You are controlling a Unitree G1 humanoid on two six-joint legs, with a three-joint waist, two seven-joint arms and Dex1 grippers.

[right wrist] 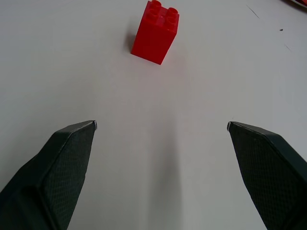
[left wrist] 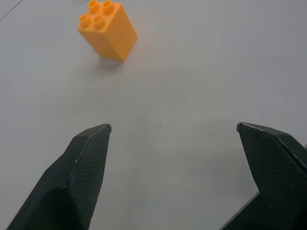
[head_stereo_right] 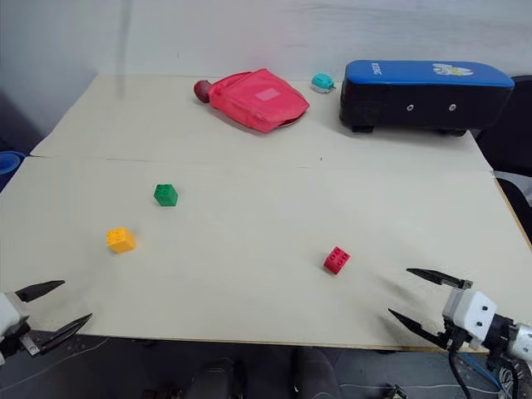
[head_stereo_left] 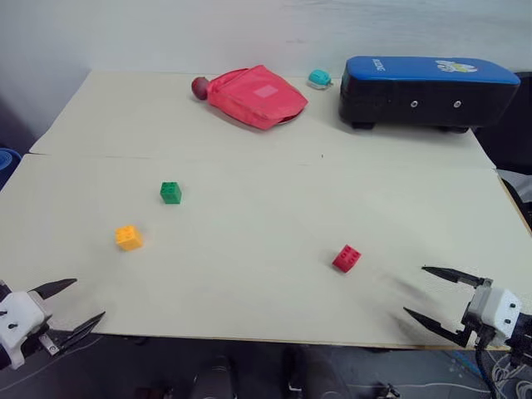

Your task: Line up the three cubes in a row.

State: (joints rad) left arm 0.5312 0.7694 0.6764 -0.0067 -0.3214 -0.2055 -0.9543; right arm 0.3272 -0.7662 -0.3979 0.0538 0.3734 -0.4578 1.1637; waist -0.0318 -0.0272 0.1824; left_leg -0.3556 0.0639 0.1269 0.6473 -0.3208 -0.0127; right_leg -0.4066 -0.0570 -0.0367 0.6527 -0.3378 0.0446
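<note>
Opening step judged: nothing grasped, cubes scattered. Left gripper (head_stereo_left: 66, 306) and right gripper (head_stereo_left: 445, 294) spread wide, empty, at table (head_stereo_left: 249, 307) near edge. Yellow-orange cube (head_stereo_left: 128, 238) and green cube (head_stereo_left: 170, 192) seen left of centre, red cube (head_stereo_left: 347, 258) toward right. Next: reach required to red cube, then carried toward other two.

three cubes: one green (head_stereo_left: 170, 192), one yellow-orange (head_stereo_left: 128, 238), one red (head_stereo_left: 346, 258); one red pouch (head_stereo_left: 256, 96), one black-and-blue case (head_stereo_left: 426, 91).

The left gripper (head_stereo_left: 71, 303) and right gripper (head_stereo_left: 432, 293) hover low at either side, fingers spread wide, holding nothing.
</note>
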